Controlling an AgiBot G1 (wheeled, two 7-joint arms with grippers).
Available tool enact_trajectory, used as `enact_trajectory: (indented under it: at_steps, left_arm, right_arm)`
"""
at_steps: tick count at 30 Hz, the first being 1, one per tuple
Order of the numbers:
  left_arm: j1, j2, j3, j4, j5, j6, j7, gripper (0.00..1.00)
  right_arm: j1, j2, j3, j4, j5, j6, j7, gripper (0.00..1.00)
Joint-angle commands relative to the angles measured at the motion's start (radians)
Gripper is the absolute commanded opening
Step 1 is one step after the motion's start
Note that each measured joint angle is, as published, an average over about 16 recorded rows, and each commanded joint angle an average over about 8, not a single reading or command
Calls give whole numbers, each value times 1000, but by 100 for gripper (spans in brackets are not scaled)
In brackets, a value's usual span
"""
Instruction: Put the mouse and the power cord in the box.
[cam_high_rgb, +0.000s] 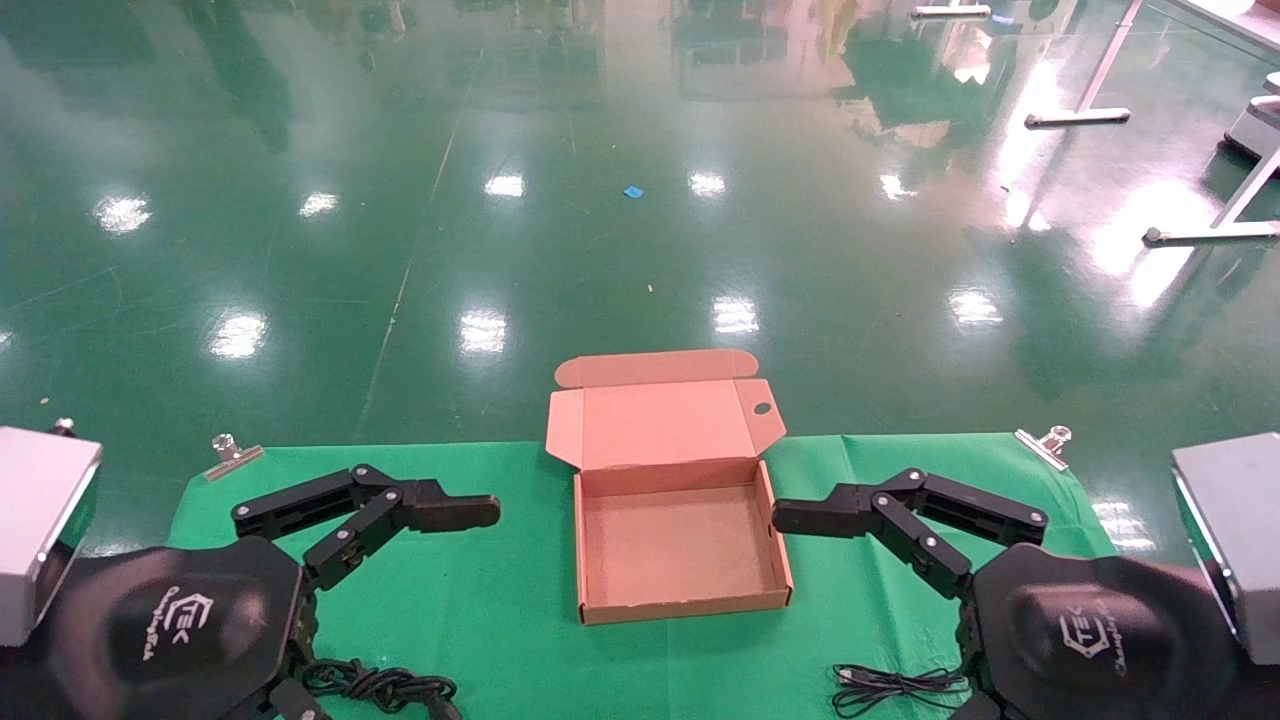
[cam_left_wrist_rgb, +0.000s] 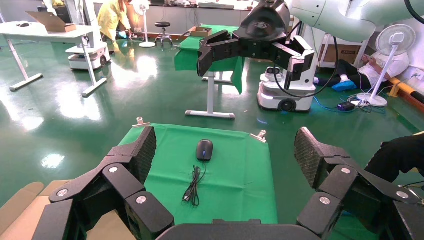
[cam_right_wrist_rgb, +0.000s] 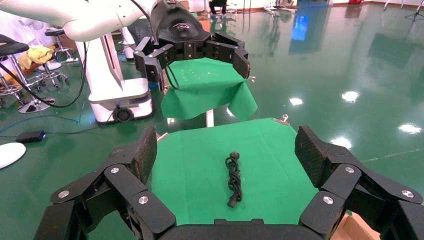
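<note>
The box lies open and empty at the middle of the green cloth, its lid folded back toward the far edge. My left gripper hovers open just left of the box, pointing at it. On the box's right, my right gripper is open too. The mouse lies on the cloth's right part, its thin cable bundled beside it. In the head view my right wrist hides the mouse itself. The power cord lies coiled near the front left edge.
The green cloth is held by metal clips at its far corners, with glossy green floor beyond. Grey housings flank the table. Another robot stands at a table far behind.
</note>
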Motion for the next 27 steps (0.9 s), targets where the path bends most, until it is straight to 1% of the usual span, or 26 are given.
enact_trajectory:
  at_steps: [1,20,23,27]
  left_arm:
    - [0,0,0,0,0,0,0,100]
    - [-1,0,1,1,2,-1,0,100]
    - [-4,-6,3,-3,12,3,1,100]
    - [-25,-21,19,-10,56,18,-1,100]
  right_arm:
    - [0,0,0,0,0,0,0,100]
    - [-1,1,0,0,-1,0,0,100]
    - [0,6,-2,-2,-8,-3,-2,100]
    - [5,21,-7,-9,-34,-15,-13,100]
